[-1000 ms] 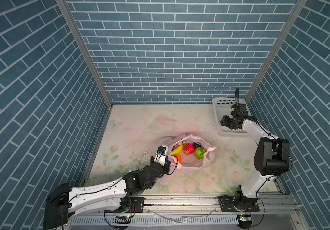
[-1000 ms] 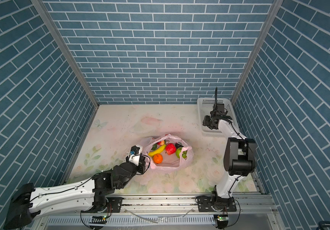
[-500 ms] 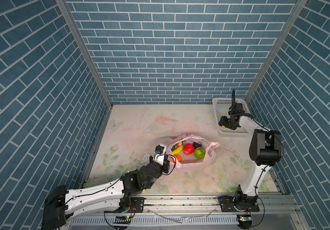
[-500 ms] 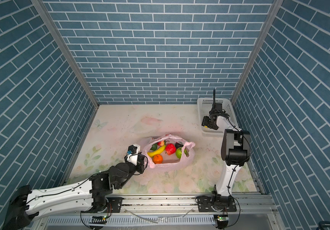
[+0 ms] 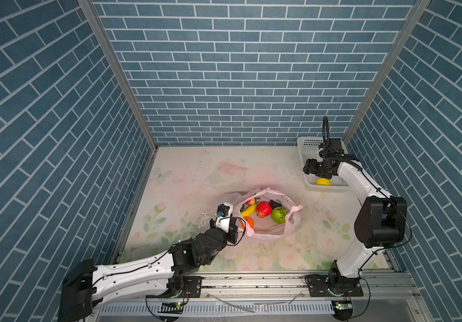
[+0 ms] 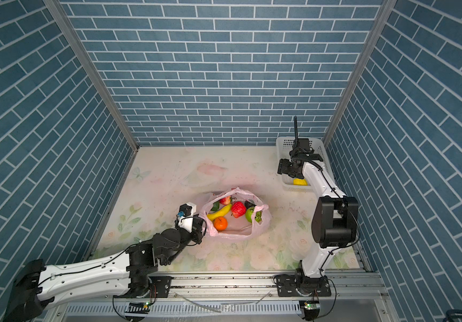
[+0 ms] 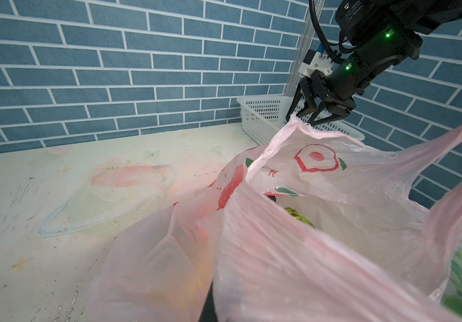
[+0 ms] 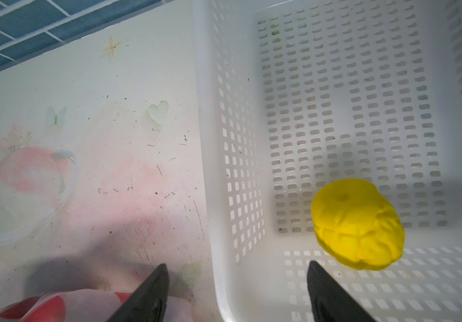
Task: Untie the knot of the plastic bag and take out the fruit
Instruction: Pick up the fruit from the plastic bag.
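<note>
One down: just spread right gripper [image 8: 237, 263] wide, empty, over yellow fruit [image 8: 358, 224] in basket [image 8: 238, 139] at frame right; left gripper [image 6: 202, 223] clamped on plastic bag [image 6: 235, 235]

- Bag [image 7: 335, 178]: beside the red-outlined fruit print stands a small red mark like a written character; it cannot be read.
- Black motor housing [image 7: 363, 16] on the right arm: a line of faint pale lettering, too small to read.
- No other text, brand or number is readable in any view.
</note>
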You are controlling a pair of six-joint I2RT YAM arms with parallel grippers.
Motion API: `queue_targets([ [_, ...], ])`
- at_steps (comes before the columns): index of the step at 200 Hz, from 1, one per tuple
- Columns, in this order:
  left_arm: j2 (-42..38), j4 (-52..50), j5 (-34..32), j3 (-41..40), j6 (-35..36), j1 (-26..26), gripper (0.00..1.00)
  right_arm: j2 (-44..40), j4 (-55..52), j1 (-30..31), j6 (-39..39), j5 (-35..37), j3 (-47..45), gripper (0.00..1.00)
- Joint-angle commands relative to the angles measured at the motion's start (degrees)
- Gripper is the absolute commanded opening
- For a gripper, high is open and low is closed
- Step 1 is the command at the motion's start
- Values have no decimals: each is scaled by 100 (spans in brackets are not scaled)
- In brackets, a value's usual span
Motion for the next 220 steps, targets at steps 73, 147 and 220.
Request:
queue_targets([
  [73, 63, 113, 75, 113, 55, -29, 8, -1536, -1232, 2270, 463, -972, 703, 78],
  [147, -164, 90, -48, 17, -78, -28, 8, -2041, -1341, 3910, 1310, -552, 222, 77],
  [220, -279, -195, -54, 118, -197, 17, 9, -2264, -905, 5132, 1135, 1036, -1282, 72],
])
